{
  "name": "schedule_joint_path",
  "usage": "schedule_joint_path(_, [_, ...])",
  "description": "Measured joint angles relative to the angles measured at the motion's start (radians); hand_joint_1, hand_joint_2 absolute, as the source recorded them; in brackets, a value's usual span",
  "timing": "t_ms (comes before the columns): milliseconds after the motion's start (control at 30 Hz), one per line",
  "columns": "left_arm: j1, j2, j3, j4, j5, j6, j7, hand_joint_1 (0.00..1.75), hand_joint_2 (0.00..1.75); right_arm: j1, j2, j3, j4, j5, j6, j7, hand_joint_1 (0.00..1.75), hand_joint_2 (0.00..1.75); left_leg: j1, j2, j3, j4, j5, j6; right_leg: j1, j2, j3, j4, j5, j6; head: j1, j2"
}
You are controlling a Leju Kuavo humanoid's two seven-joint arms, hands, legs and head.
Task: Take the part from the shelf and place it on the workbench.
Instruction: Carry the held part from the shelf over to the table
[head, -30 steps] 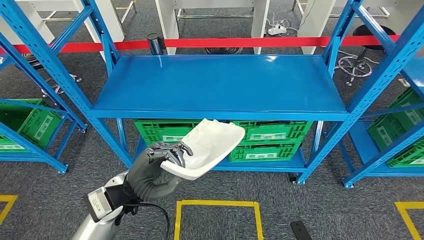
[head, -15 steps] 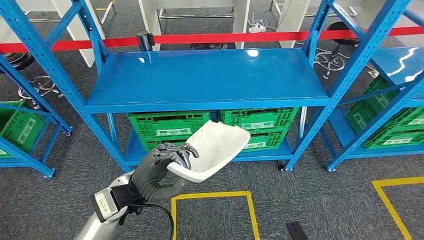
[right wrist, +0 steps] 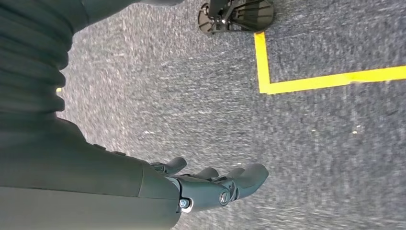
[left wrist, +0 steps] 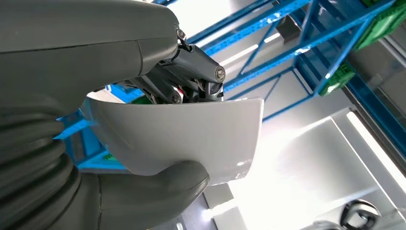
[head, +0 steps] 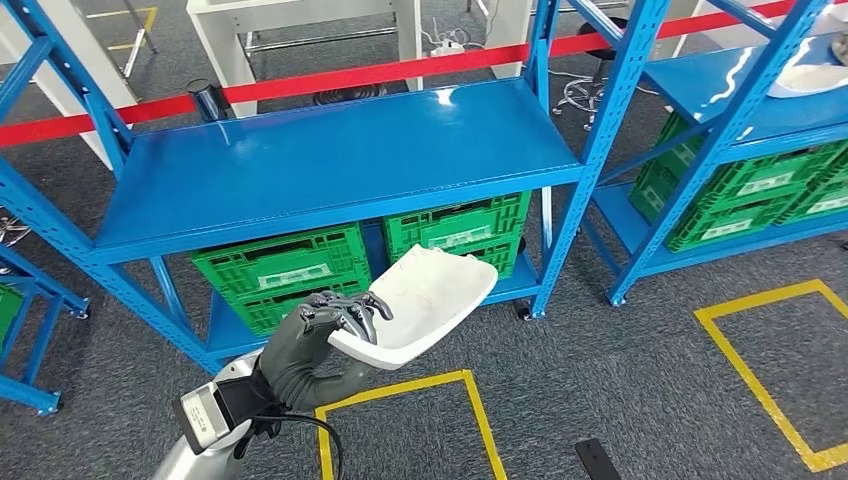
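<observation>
My left hand [head: 318, 337] grips a white curved shell-like part [head: 420, 303] by its near edge, held out over the grey carpet in front of the blue shelf [head: 330, 160]. In the left wrist view the part [left wrist: 191, 139] sits between the thick grey thumb below and the dark fingers [left wrist: 191, 76] above. My right hand [right wrist: 206, 184] hangs beside my body above the carpet, fingers slightly apart and holding nothing.
Green crates [head: 285, 272] fill the shelf's lower level. A second blue rack [head: 740, 90] at the right carries another white part [head: 815, 75] and more green crates. A red barrier tape [head: 330, 78] runs behind. Yellow floor squares [head: 770, 380] mark the carpet.
The whole view has swung to the right, so the shelf slid left and the right-hand rack came into sight. The left hand still holds the white part in the same pose.
</observation>
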Motion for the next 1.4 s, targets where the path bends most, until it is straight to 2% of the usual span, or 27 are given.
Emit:
schedule_joint_path(67, [-0.002,0.0,0.0,0.001,-0.008,0.0,0.0,1.75,1.75,0.0,0.0,0.0,0.0,-0.002,-0.001,-0.002,0.0,1.75,0.004,-0.044,0.065,-0.141,0.059,0.005,0.0,0.025,-0.003,0.003,0.004,0.008,-0.001,0.0])
schedule_joint_path(133, [-0.003,0.0,-0.001,0.002,-0.02,0.003,0.0,1.75,1.75,-0.001,0.0,0.0,0.0,-0.002,-0.003,-0.006,0.0,1.75,0.004,-0.075,0.091,-0.205,0.073,0.011,-0.002,0.046,-0.013,0.002,0.012,0.022,-0.002,0.0])
schedule_joint_path(200, [-0.005,-0.002,-0.001,0.003,-0.035,0.011,0.0,1.75,1.75,0.002,-0.001,0.0,0.0,-0.002,-0.004,-0.007,0.0,1.75,0.001,-0.06,0.089,-0.209,0.079,0.022,-0.006,0.067,-0.021,-0.004,0.023,0.039,-0.001,0.0])
schedule_joint_path(233, [-0.006,-0.005,-0.001,0.003,-0.044,0.018,0.0,1.75,1.75,0.004,-0.001,0.0,0.0,-0.002,-0.004,-0.006,0.0,1.75,0.001,-0.048,0.089,-0.213,0.083,0.029,-0.006,0.064,-0.027,0.002,0.023,0.045,-0.001,0.0])
schedule_joint_path(300, [-0.009,-0.012,-0.002,0.003,-0.059,0.039,0.0,1.75,1.75,0.003,0.0,0.0,0.001,-0.002,-0.004,-0.002,0.0,1.75,0.005,-0.019,0.088,-0.221,0.091,0.043,-0.001,0.02,-0.057,0.06,-0.011,0.052,0.008,0.0])
schedule_joint_path(367, [-0.009,-0.019,-0.002,0.005,-0.066,0.066,0.0,1.75,1.75,-0.001,0.0,0.0,0.001,-0.002,-0.004,0.001,0.0,1.75,0.0,0.01,0.084,-0.221,0.093,0.05,0.002,-0.033,-0.116,0.185,-0.079,0.055,0.017,0.0])
schedule_joint_path(433, [-0.007,-0.027,-0.002,0.006,-0.066,0.09,0.0,1.75,1.75,0.002,0.001,0.0,0.001,-0.003,-0.008,0.0,0.0,1.75,-0.003,0.039,0.079,-0.219,0.094,0.052,0.002,-0.048,-0.15,0.273,-0.113,0.058,0.019,0.0])
schedule_joint_path(467, [-0.007,-0.032,-0.001,0.006,-0.063,0.099,0.0,1.75,1.75,0.005,0.001,0.0,0.001,-0.003,-0.01,0.0,0.0,1.75,-0.004,0.053,0.077,-0.217,0.093,0.052,0.002,-0.052,-0.14,0.265,-0.104,0.058,0.02,0.0])
schedule_joint_path(500, [-0.007,-0.037,-0.001,0.006,-0.056,0.105,0.0,1.75,1.75,0.007,0.001,0.0,0.001,-0.003,-0.012,-0.002,0.0,1.75,-0.004,0.066,0.076,-0.215,0.093,0.051,0.002,-0.058,-0.11,0.218,-0.08,0.057,0.021,0.0])
schedule_joint_path(567, [-0.008,-0.046,-0.001,0.005,-0.039,0.112,0.0,1.75,1.75,0.007,0.001,0.0,0.001,-0.001,-0.013,-0.004,0.0,1.75,-0.007,0.089,0.076,-0.21,0.089,0.046,0.005,-0.093,-0.025,0.079,-0.032,0.049,0.023,0.0])
schedule_joint_path(600, [-0.009,-0.049,-0.001,0.001,-0.03,0.116,0.0,1.75,1.75,0.005,0.002,0.0,0.0,0.001,-0.013,-0.004,0.0,1.75,-0.009,0.099,0.076,-0.208,0.086,0.041,0.008,-0.107,0.002,0.03,-0.02,0.042,0.023,0.0])
schedule_joint_path(633, [-0.01,-0.051,-0.001,-0.006,-0.022,0.12,0.0,1.75,1.75,0.004,0.002,0.001,0.0,0.004,-0.012,-0.003,0.0,1.75,-0.011,0.107,0.077,-0.207,0.084,0.036,0.011,-0.115,0.014,0.005,-0.016,0.035,0.023,0.0])
schedule_joint_path(700, [-0.011,-0.051,-0.001,-0.02,-0.01,0.134,0.0,1.75,1.75,0.003,0.002,0.001,0.0,0.009,-0.011,0.002,0.0,1.75,-0.013,0.124,0.082,-0.211,0.083,0.026,0.013,-0.1,0.01,0.0,-0.015,0.021,0.022,0.0])
schedule_joint_path(733, [-0.01,-0.051,-0.001,-0.025,-0.007,0.141,-0.001,1.75,1.75,0.004,0.002,0.001,0.0,0.01,-0.011,0.004,0.0,1.75,-0.012,0.12,0.083,-0.21,0.081,0.019,0.011,-0.091,0.01,-0.003,-0.012,0.015,0.022,0.0])
schedule_joint_path(800, [-0.01,-0.046,-0.003,-0.03,-0.01,0.156,-0.001,1.75,1.75,0.003,0.002,0.001,0.0,0.011,-0.01,0.005,0.0,1.75,-0.01,0.073,0.067,-0.167,0.048,0.007,0.003,-0.073,0.009,-0.01,-0.004,0.004,0.019,0.0])
schedule_joint_path(867, [-0.007,-0.035,-0.008,-0.032,-0.012,0.165,0.0,1.75,1.75,0.001,0.003,0.002,0.0,0.011,-0.01,0.002,0.0,1.75,-0.006,0.02,0.014,-0.045,-0.021,-0.001,0.0,-0.052,0.005,-0.011,0.001,-0.002,0.014,0.0])
schedule_joint_path(933, [-0.005,-0.027,-0.014,-0.026,-0.008,0.156,0.0,1.75,1.75,0.002,0.003,0.001,0.0,0.01,-0.01,0.001,0.0,1.75,-0.004,0.009,-0.037,0.067,-0.062,-0.004,0.0,-0.028,0.002,-0.01,0.003,-0.003,0.01,0.0])
schedule_joint_path(967, [-0.004,-0.025,-0.018,-0.022,-0.001,0.145,0.0,1.75,1.75,0.003,0.003,0.001,0.0,0.01,-0.011,0.001,0.0,1.75,-0.003,0.008,-0.04,0.073,-0.053,-0.004,0.0,-0.014,0.001,-0.01,0.004,-0.002,0.01,0.0])
schedule_joint_path(1033, [-0.005,-0.024,-0.021,-0.014,0.025,0.111,0.0,1.75,1.75,0.004,0.004,0.001,0.0,0.011,-0.011,0.0,0.0,1.75,0.002,-0.007,0.009,-0.03,0.015,-0.002,-0.002,0.016,0.001,-0.008,0.006,0.002,0.008,0.0])
schedule_joint_path(1067, [-0.006,-0.024,-0.021,-0.012,0.042,0.087,0.0,1.75,1.75,0.004,0.004,0.001,0.0,0.011,-0.01,0.0,0.0,1.75,0.006,-0.034,0.044,-0.104,0.047,-0.001,-0.003,0.03,-0.001,-0.007,0.007,0.006,0.007,0.0])
schedule_joint_path(1100, [-0.009,-0.024,-0.022,-0.008,0.063,0.058,0.0,1.75,1.75,0.003,0.004,0.001,0.0,0.012,-0.01,0.0,0.0,1.75,0.008,-0.059,0.069,-0.163,0.068,0.001,-0.003,0.043,-0.004,-0.005,0.008,0.012,0.006,0.0])
schedule_joint_path(1167, [-0.017,-0.025,-0.023,0.004,0.102,0.001,0.0,1.75,1.75,0.001,0.005,0.001,0.0,0.012,-0.01,0.0,0.0,1.75,0.008,-0.086,0.086,-0.21,0.076,0.007,-0.006,0.066,-0.015,-0.005,0.015,0.028,0.005,0.0])
schedule_joint_path(1233, [-0.026,-0.032,-0.024,0.016,0.125,-0.027,0.001,1.75,1.75,0.004,0.005,0.001,0.0,0.012,-0.01,0.001,0.0,1.75,0.006,-0.063,0.086,-0.214,0.082,0.019,-0.011,0.084,-0.023,-0.01,0.024,0.044,0.006,0.0])
schedule_joint_path(1267, [-0.03,-0.038,-0.024,0.02,0.127,-0.029,0.001,1.75,1.75,0.005,0.005,0.001,0.001,0.012,-0.01,0.001,0.0,1.75,0.007,-0.05,0.086,-0.217,0.085,0.027,-0.01,0.073,-0.029,-0.003,0.02,0.048,0.008,0.0])
schedule_joint_path(1333, [-0.037,-0.046,-0.024,0.029,0.117,-0.024,0.002,1.75,1.75,0.003,0.006,0.001,0.001,0.012,-0.01,0.0,0.0,1.75,0.009,-0.019,0.087,-0.222,0.089,0.039,-0.004,0.014,-0.065,0.068,-0.02,0.053,0.017,0.0])
schedule_joint_path(1367, [-0.039,-0.048,-0.024,0.036,0.112,-0.026,0.004,1.75,1.75,0.002,0.007,0.001,0.001,0.012,-0.01,0.0,0.0,1.75,0.006,-0.003,0.087,-0.222,0.088,0.043,-0.001,-0.019,-0.097,0.135,-0.053,0.055,0.022,0.0])
schedule_joint_path(1400, [-0.041,-0.047,-0.025,0.046,0.11,-0.035,0.008,1.75,1.75,0.001,0.007,0.001,0.001,0.012,-0.01,-0.001,0.0,1.75,0.003,0.014,0.086,-0.222,0.088,0.045,0.0,-0.038,-0.131,0.206,-0.083,0.056,0.024,0.0])
